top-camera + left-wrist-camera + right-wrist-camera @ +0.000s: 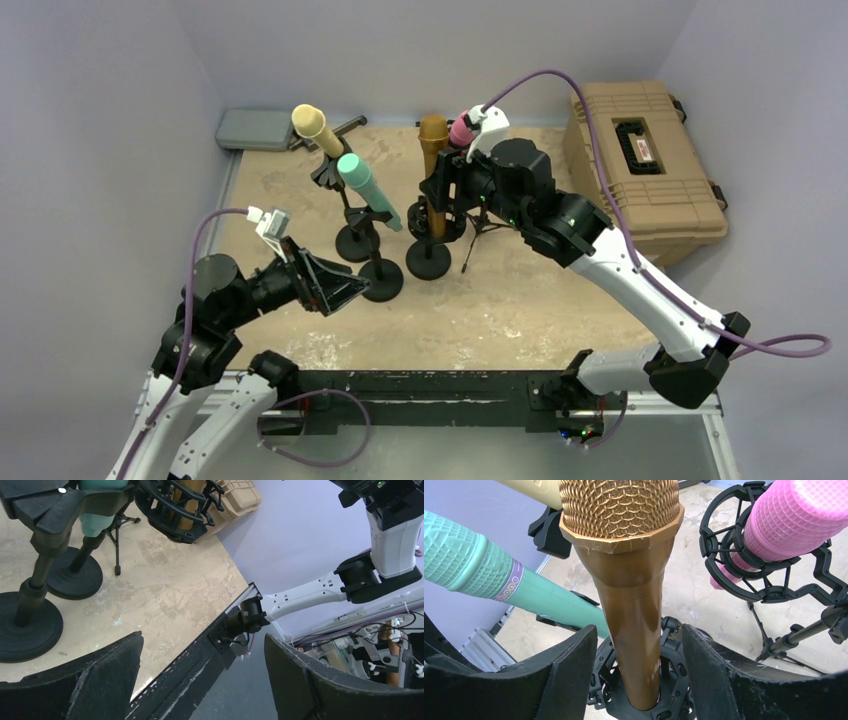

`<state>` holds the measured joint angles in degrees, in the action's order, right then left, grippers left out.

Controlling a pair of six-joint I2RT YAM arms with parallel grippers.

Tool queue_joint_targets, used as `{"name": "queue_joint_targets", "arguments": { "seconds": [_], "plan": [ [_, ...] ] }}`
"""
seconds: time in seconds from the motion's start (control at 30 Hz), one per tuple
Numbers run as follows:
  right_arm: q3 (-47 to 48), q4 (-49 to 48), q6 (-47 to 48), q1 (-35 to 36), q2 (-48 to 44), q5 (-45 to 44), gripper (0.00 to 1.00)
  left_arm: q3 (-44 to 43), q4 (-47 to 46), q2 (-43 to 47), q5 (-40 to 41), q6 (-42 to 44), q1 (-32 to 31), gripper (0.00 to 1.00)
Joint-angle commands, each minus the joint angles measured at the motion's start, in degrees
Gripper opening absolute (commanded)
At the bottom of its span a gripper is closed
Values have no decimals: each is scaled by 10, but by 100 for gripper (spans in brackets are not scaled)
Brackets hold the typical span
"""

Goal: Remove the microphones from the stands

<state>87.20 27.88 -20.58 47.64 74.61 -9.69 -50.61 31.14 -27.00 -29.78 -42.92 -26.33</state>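
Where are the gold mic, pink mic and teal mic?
gold mic (631, 595): right wrist view, on its handle.
pink mic (796, 515): right wrist view, on its grille.
teal mic (456, 555): right wrist view, on its grille.

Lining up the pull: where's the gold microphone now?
Top view: the gold microphone stands upright mid-table, right of the teal microphone, left of the pink microphone, the open right pincer straddling it.

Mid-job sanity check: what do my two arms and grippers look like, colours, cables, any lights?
Both match: the left arm and right arm have white link shells and black joint housings. The left gripper and right gripper each carry two broad, black, wedge-shaped fingers with scuffed edges. A white camera module tops each wrist, trailing a purple cable. Green lights glow on the right arm.
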Motion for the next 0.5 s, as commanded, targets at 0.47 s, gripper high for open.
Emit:
{"name": "queue_joint_targets", "arguments": {
  "seconds": [0.47],
  "plan": [
    [15, -45, 28, 11, 8, -9, 33, 26, 4, 34, 47, -38, -4, 98]
  ]
}}
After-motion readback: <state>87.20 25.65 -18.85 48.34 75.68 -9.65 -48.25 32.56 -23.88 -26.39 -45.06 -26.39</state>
